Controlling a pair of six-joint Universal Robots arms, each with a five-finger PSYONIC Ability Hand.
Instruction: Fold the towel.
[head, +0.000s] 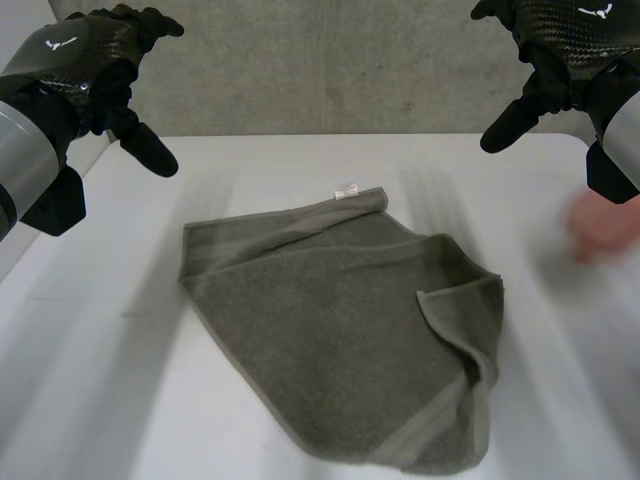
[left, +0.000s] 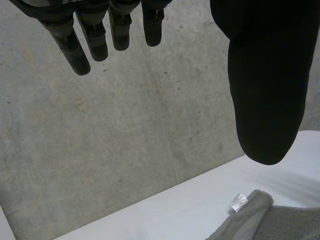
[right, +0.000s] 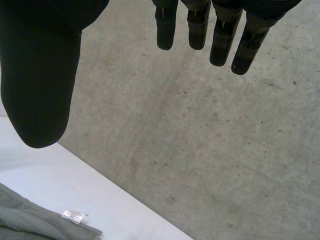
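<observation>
Lying rumpled on the white table, the grey-green towel sits roughly mid-table, one corner on the robot's right side flapped over onto itself, w/ a small white label at its far edge. Left hand hangs raised over the table's far-left side, well apart from the towel; fingers straight & spread, thumb held wide, nothing in them. Right hand hangs over the far-right side, also well apart from the towel; fingers straight & relaxed, holding nothing. A person's hand, blurred, is at the table's right edge just beside the right arm, not touching the towel. Concrete wall beyond the table
</observation>
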